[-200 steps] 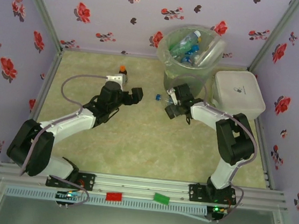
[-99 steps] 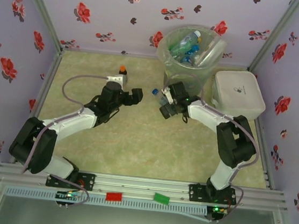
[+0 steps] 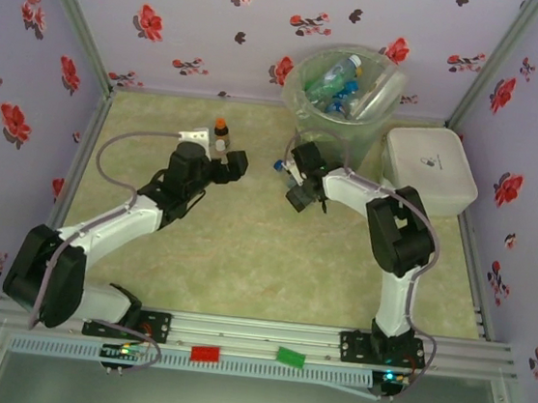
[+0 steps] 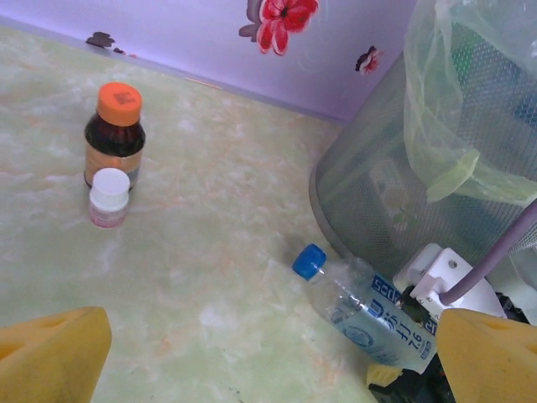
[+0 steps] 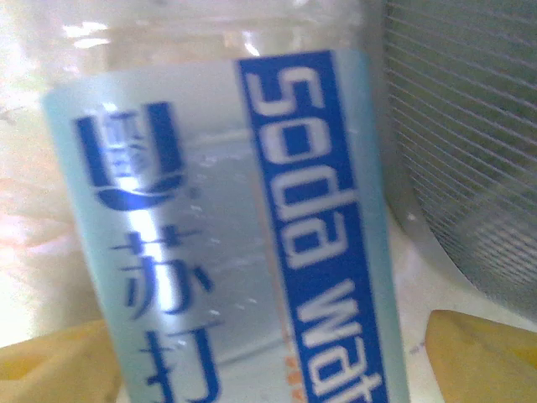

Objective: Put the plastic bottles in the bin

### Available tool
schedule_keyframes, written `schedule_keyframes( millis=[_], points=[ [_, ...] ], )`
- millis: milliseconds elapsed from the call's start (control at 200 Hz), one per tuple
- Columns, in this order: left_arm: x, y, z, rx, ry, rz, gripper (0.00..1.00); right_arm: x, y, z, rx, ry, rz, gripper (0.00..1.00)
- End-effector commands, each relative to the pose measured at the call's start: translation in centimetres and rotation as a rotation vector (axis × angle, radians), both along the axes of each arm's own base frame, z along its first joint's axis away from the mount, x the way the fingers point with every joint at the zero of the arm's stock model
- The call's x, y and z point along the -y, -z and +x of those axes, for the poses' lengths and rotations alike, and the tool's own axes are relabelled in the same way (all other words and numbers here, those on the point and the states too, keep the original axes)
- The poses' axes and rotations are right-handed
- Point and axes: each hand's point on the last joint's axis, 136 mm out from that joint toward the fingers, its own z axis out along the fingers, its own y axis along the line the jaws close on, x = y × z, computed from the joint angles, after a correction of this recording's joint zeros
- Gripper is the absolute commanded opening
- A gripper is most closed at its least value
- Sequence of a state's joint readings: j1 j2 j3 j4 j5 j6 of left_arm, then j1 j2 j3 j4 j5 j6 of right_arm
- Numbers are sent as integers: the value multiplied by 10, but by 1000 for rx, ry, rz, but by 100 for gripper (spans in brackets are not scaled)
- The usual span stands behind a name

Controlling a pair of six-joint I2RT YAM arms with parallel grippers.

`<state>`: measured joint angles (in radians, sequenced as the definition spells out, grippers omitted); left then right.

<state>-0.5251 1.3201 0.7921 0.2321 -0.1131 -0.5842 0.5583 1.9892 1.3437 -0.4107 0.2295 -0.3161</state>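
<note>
Looking down from the top camera, the right gripper (image 3: 296,178) is closing on a clear soda-water bottle (image 3: 289,173) right at the foot of the bin (image 3: 320,134), blue cap (image 3: 279,166) pointing left, and more plastic bottles (image 3: 344,82) are heaped inside the bag liner (image 3: 391,89).

Over to the left wrist camera, and it gives what the overhead cannot: the bottle's blue-and-white label (image 4: 390,323), the bin's mesh wall (image 4: 369,193) just behind it, and a tiny white-capped vial (image 4: 109,199) just in front of the brown orange-capped bottle (image 4: 113,138). The left gripper (image 4: 268,344) hangs spread wide, yellow pads (image 4: 50,357) far apart with nothing between them.

Right wrist camera now, very close: "soda wat" in white on blue, a yellow pad at each lower corner, the left one against the bottle, mesh wall just to the right. The bottle rests on the table.

Underneath, a pale green marbled tabletop (image 3: 243,257); around it, lilac walls (image 3: 173,16) with red and dark flowers, and a white lidded box (image 3: 428,166) beside the bin on the right.
</note>
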Motion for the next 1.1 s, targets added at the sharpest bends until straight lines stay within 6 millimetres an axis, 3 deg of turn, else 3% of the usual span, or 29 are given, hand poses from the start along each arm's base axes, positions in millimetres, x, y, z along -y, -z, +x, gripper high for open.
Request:
schedule_keyframes(
  millis=[0, 85, 230, 420, 610, 820, 985, 1095],
  points=[
    [-19, 10, -2, -4, -48, 17, 100, -7, 1, -3, -52, -7, 29, 74],
    [-26, 14, -3, -3, -61, 15, 100, -11, 2, -5, -69, -4, 48, 59],
    [-38, 20, -8, 7, -81, 12, 100, -20, -9, -13, -98, 1, 121, 43],
    [-51, 28, -16, 20, -101, 9, 100, -38, -48, -35, -106, 5, 326, 38],
    [-55, 32, -21, 17, -87, 4, 100, -57, -120, -49, -62, -2, 562, 38],
    [-53, 40, -26, 3, -34, 54, 100, -63, -221, -45, 112, -5, 752, 40],
    [-58, 61, -35, -43, -24, 99, 100, -42, -295, -27, 293, 64, 801, 41],
    [-62, 70, -41, -71, -22, 119, 100, -14, -323, -8, 397, 143, 769, 41]
  ],
)
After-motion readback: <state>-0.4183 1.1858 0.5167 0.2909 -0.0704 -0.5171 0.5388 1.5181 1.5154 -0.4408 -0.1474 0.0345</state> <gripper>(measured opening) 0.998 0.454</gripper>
